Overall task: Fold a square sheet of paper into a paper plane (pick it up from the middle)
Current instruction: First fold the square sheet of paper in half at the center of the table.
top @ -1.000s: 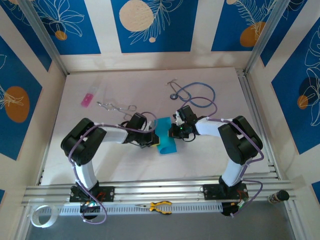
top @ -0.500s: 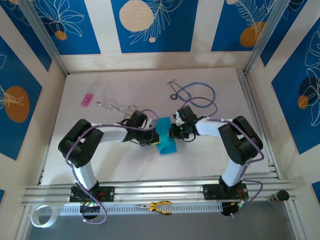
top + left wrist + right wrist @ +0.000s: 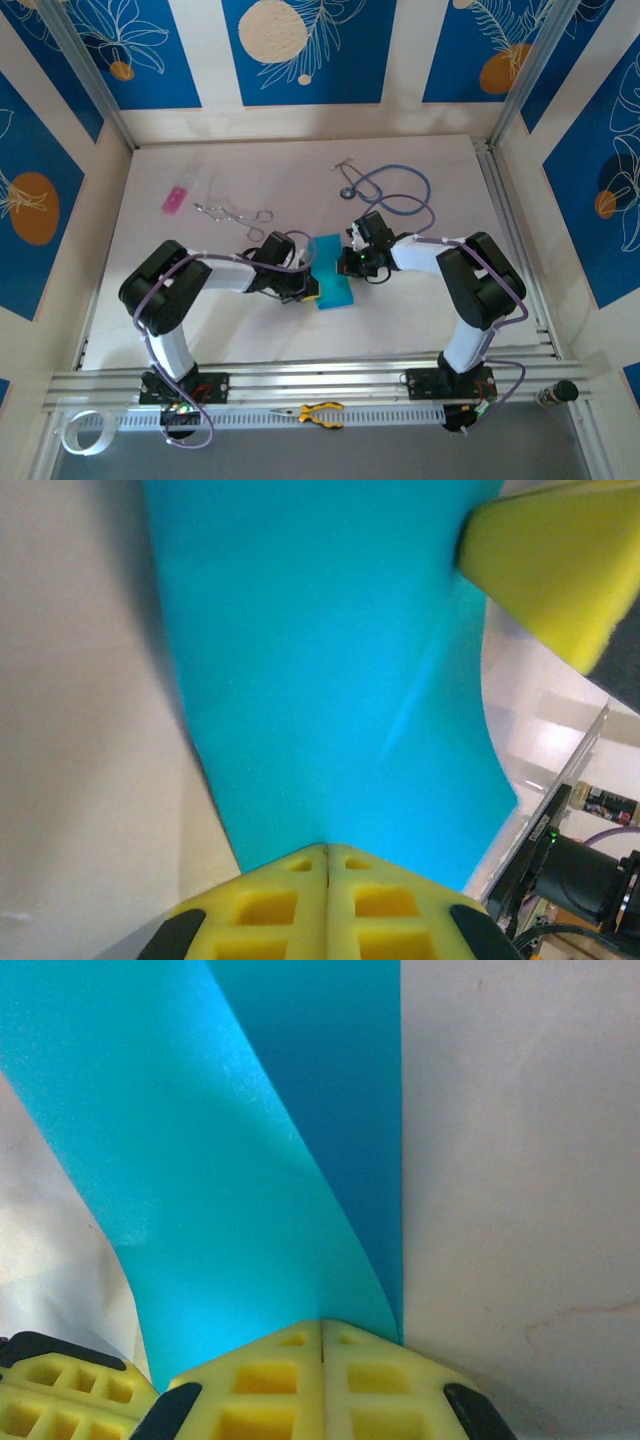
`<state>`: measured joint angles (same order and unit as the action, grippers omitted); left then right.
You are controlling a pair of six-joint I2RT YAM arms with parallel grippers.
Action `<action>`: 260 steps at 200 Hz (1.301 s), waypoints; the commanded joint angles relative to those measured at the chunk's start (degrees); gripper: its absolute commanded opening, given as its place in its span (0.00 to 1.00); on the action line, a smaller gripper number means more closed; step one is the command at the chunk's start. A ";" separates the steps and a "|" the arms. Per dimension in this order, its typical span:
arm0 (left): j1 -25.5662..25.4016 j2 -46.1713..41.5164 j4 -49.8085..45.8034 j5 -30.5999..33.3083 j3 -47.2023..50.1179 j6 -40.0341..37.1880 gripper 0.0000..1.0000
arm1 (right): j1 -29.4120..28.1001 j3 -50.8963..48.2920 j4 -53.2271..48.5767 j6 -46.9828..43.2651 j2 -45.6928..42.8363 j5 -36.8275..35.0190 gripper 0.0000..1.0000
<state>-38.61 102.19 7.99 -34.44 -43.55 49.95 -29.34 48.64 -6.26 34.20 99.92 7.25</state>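
The left hand has its pads pressed together on the near edge of the paper. The right hand pinches the other side the same way, probably so the sheet stays controlled at both ends while one flap is bent over. The paper curves up off the counter between the two arms, well short of the stethoscope, and looks only partly folded.

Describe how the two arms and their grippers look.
The left arm and right arm have white links, bulky black joint housings and lilac cables looped alongside. The left gripper and right gripper have yellow fingers with square moulded recesses and black trim.
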 commanded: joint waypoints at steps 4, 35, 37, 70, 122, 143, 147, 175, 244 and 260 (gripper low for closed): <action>-0.80 1.14 -5.19 2.90 2.15 -3.28 0.00 | -0.10 -2.91 -9.09 0.70 3.10 -6.28 0.00; -1.75 -1.19 -10.54 5.43 -0.99 -6.09 0.00 | -0.10 -2.35 -9.95 0.42 3.26 -6.64 0.00; -1.85 -1.44 -10.80 5.58 -1.29 -6.16 0.00 | -0.10 -2.33 -9.99 0.36 3.26 -6.68 0.00; -2.05 -5.08 -9.89 5.55 -4.54 -3.70 0.00 | -0.03 -2.23 -10.17 0.35 3.26 -6.54 0.00; -2.59 -2.14 0.30 0.97 -2.83 2.96 0.00 | -0.08 -2.23 -9.87 0.96 3.88 -6.30 0.00; -2.89 -1.13 2.55 0.01 -0.13 4.02 0.00 | -0.08 -2.49 -9.69 1.03 3.88 -6.10 0.00; -2.94 -0.93 2.84 -0.20 0.45 4.17 0.00 | -0.07 -2.53 -9.63 1.05 3.88 -6.10 0.00; -3.11 -0.52 2.87 -0.63 3.77 3.60 0.00 | -0.02 -2.85 -9.65 0.98 3.88 -6.20 0.00; -3.75 -4.09 -9.30 2.27 4.94 -4.28 0.00 | 0.12 -3.42 -9.82 1.07 3.40 -6.63 0.00; -4.42 -5.22 -12.80 3.94 4.19 -6.47 0.00 | 0.12 -3.46 -9.73 1.07 3.44 -6.63 0.00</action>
<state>-41.50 98.63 7.66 -33.01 -39.79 48.64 -29.43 48.73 -6.61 35.03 99.94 6.87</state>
